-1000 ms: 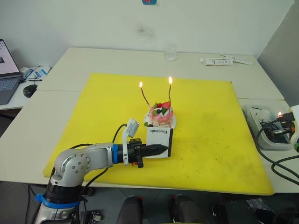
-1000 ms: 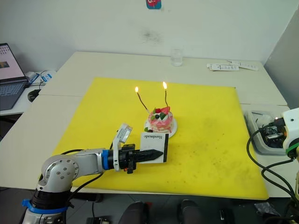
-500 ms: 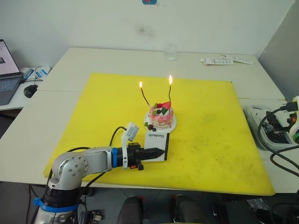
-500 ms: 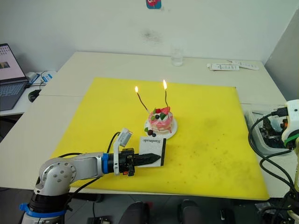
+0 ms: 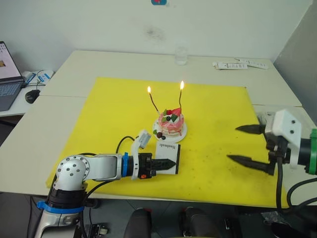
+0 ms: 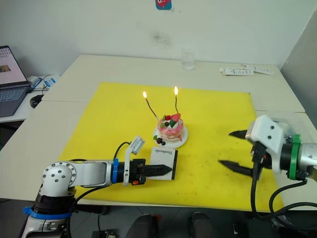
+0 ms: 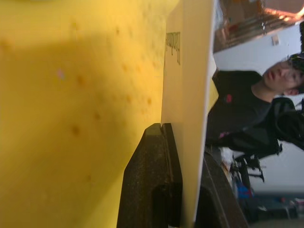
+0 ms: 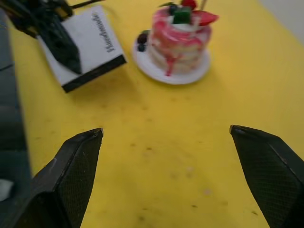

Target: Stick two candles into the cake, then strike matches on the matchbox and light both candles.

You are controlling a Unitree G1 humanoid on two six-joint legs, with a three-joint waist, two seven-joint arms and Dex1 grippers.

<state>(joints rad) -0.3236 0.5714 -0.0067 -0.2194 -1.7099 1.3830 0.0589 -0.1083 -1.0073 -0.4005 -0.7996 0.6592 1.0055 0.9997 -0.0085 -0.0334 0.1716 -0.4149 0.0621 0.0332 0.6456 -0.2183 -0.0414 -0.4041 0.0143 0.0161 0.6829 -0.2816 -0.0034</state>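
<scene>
The pink cake (image 5: 171,123) stands on its white plate in the middle of the yellow mat. Two thin candles (image 5: 153,103) (image 5: 180,98) rise from it, and both burn with small flames. In front of the cake, low over the mat, my left gripper (image 5: 170,163) is shut on the white matchbox (image 5: 167,150), whose lettering faces up. My right gripper (image 5: 233,143) hovers over the mat's right part, wide open and empty, pointing toward the cake (image 8: 180,35) and matchbox (image 8: 88,45). The matches are out of view.
A yellow mat (image 5: 114,114) covers the white table. At the far edge stand a clear glass (image 5: 181,55) and flat white remotes (image 5: 237,64). A laptop (image 5: 7,74) and a mouse (image 5: 31,95) lie at the far left. A person (image 7: 247,109) appears in the left wrist view.
My right arm has swung in from the bin at the table's right edge to over the mat, and its jaws now stand open. My left gripper has brought the matchbox lower and flatter.
</scene>
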